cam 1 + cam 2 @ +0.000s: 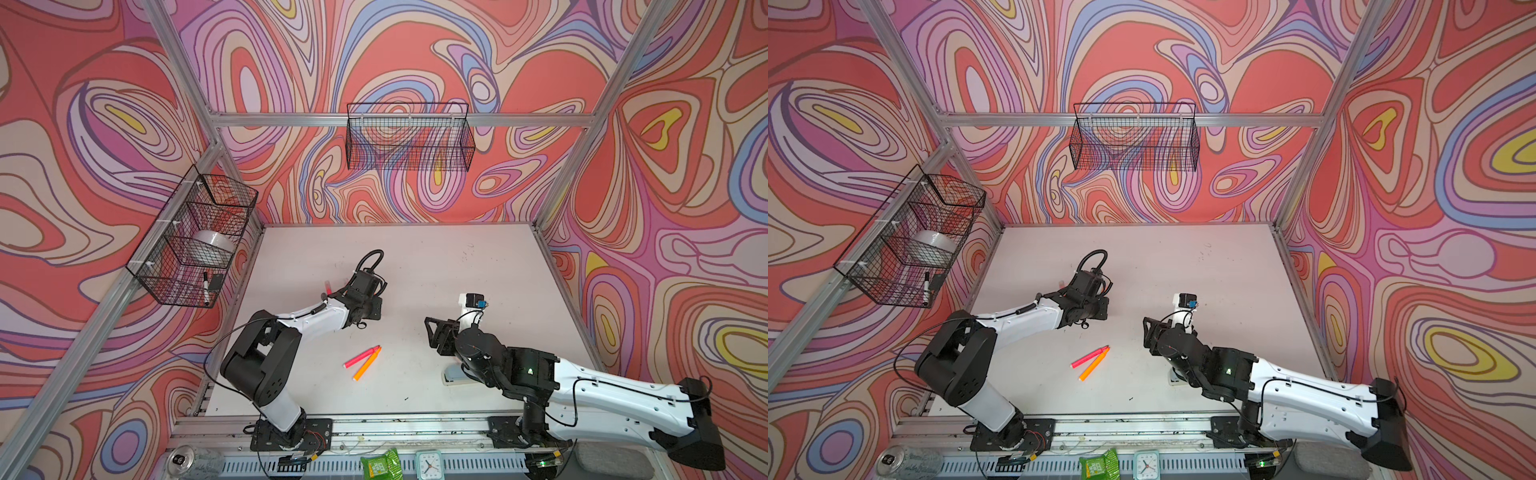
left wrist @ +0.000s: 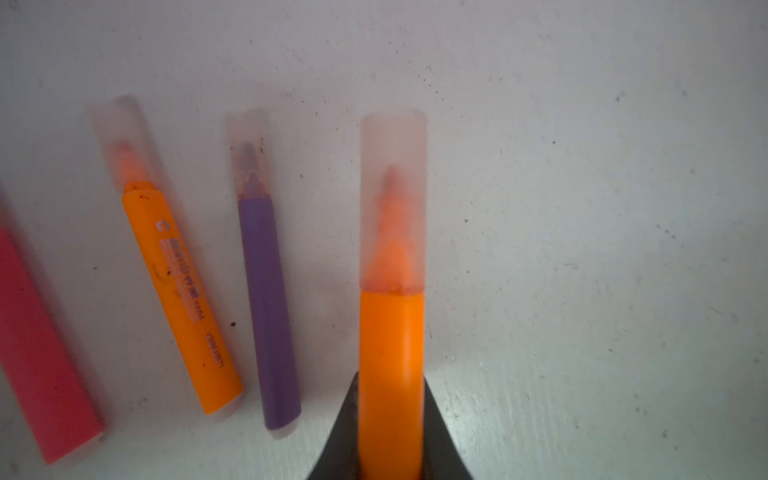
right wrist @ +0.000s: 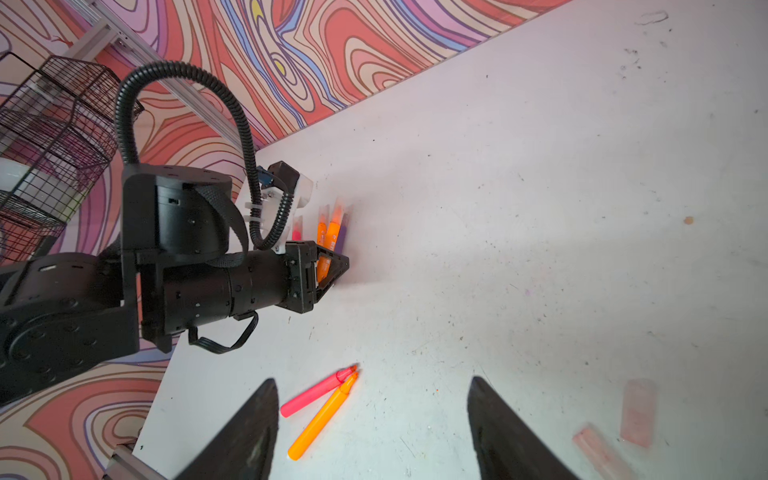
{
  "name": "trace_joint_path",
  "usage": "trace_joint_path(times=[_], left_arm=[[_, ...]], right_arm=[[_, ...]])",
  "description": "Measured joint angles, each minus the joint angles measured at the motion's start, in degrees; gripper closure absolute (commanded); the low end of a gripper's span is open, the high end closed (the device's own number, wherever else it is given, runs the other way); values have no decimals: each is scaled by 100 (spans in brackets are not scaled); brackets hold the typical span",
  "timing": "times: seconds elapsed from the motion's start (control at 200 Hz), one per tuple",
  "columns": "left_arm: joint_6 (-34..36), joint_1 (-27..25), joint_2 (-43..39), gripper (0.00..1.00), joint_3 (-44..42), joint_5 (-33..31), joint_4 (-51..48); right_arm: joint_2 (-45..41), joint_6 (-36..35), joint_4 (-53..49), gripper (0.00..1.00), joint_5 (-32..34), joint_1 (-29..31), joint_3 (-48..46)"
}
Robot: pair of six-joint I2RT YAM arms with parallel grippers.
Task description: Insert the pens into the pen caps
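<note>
My left gripper (image 2: 390, 376) is shut on an orange pen (image 2: 390, 332) whose tip sits inside a translucent pen cap (image 2: 392, 187), low over the table. Beside it lie a capped purple pen (image 2: 266, 299), a capped orange pen (image 2: 183, 291) and a pink pen (image 2: 37, 353). From the right wrist view the left gripper (image 3: 338, 266) shows among those pens. My right gripper (image 3: 372, 382) is open and holds nothing. Two uncapped pens, pink (image 3: 318, 392) and orange (image 3: 322, 417), lie side by side mid-table (image 1: 360, 356) (image 1: 1094, 363). Two loose pen caps (image 3: 638, 411) lie near the right gripper.
A grey-blue stapler (image 1: 451, 374) lies partly under the right arm. Wire baskets hang on the left wall (image 1: 195, 245) and the back wall (image 1: 409, 137). A clock (image 1: 428, 465), a green packet (image 1: 380, 465) and a can (image 1: 180, 459) sit past the front rail.
</note>
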Motion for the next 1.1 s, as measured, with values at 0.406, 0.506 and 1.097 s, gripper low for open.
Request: trace_joint_path(times=[0.406,0.506,1.097], left_arm=[[-42,0,831,81,584,-352,-398],[-44,0,885,71,647,-472,-470],[133,-221,262,44,686,-501,-800]], right_arm=[[155,120,63,26,-391,-380,-234],[166,125,92,26,-527,-501,-278],[166,125,214,26,-933,-796,-339]])
